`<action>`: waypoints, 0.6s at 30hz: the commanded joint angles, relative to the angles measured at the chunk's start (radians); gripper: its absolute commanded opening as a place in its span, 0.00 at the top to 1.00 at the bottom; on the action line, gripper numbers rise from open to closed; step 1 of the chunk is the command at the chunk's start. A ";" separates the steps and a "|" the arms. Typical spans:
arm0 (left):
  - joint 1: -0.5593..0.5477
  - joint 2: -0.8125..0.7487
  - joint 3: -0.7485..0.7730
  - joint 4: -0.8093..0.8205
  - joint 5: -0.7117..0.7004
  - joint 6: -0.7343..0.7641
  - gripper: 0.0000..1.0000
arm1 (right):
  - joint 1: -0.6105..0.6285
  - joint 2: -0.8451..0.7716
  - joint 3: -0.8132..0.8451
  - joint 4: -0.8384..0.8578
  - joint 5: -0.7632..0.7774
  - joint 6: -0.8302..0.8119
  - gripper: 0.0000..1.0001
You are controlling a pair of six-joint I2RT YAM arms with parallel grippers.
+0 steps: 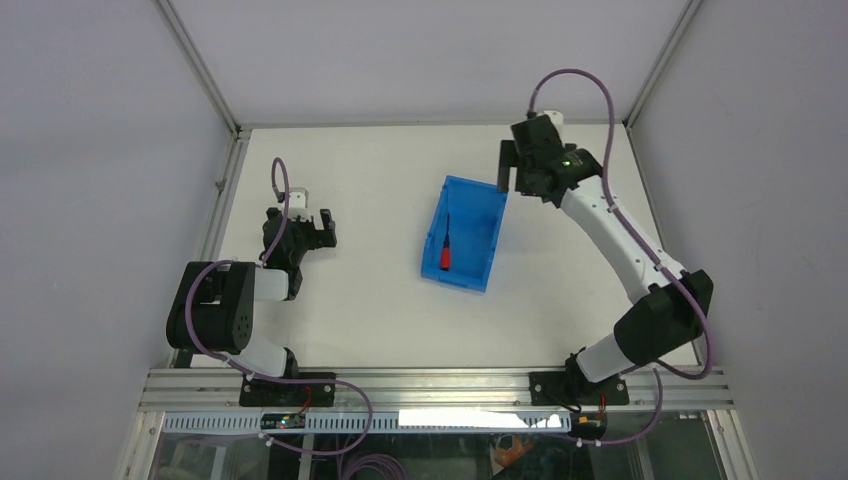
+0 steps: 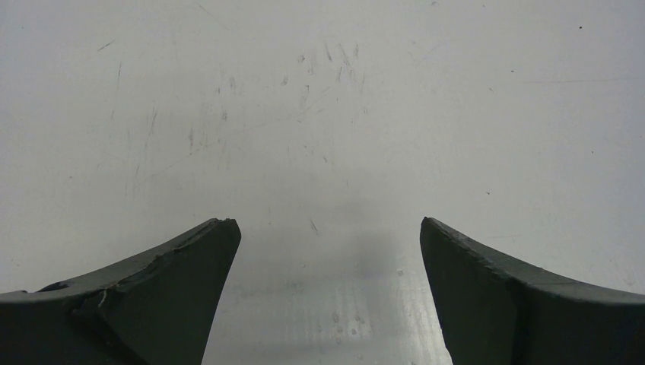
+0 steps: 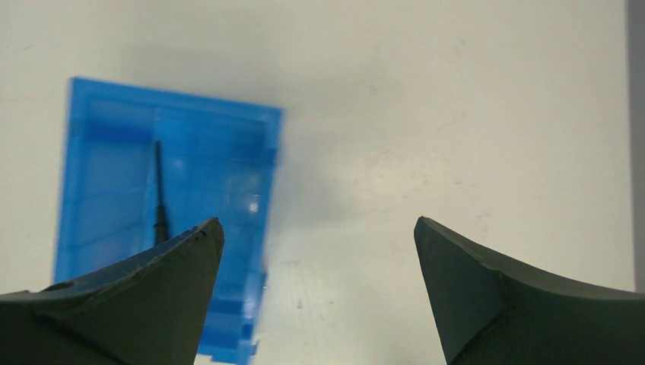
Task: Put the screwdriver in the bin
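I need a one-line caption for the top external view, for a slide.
Screwdriver lying in the blue bin, right gripper beside its far corner, left gripper apart at left.

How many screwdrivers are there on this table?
1. The screwdriver lies inside the blue bin, close to its left wall, with the red handle at the near end. No other shows in any view.

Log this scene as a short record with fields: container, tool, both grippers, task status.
container: bright blue rectangular plastic bin, on the white table
tool: small red-handled screwdriver with thin black shaft, lying inside the bin near its left wall
left gripper: open, empty, over bare table, left of the bin
right gripper: open, empty, above the table by the bin's far right corner
task status: screwdriver in bin
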 commanded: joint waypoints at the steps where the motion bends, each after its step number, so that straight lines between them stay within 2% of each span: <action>1: -0.010 -0.029 -0.001 0.028 0.008 -0.019 0.01 | -0.191 -0.114 -0.070 -0.031 -0.047 -0.039 0.01; 9: -0.009 -0.029 -0.001 0.028 0.008 -0.020 0.01 | -0.440 -0.233 -0.212 0.029 -0.131 -0.062 0.01; 18: -0.009 -0.029 -0.001 0.028 0.009 -0.019 0.01 | -0.468 -0.248 -0.224 0.060 -0.169 -0.087 0.01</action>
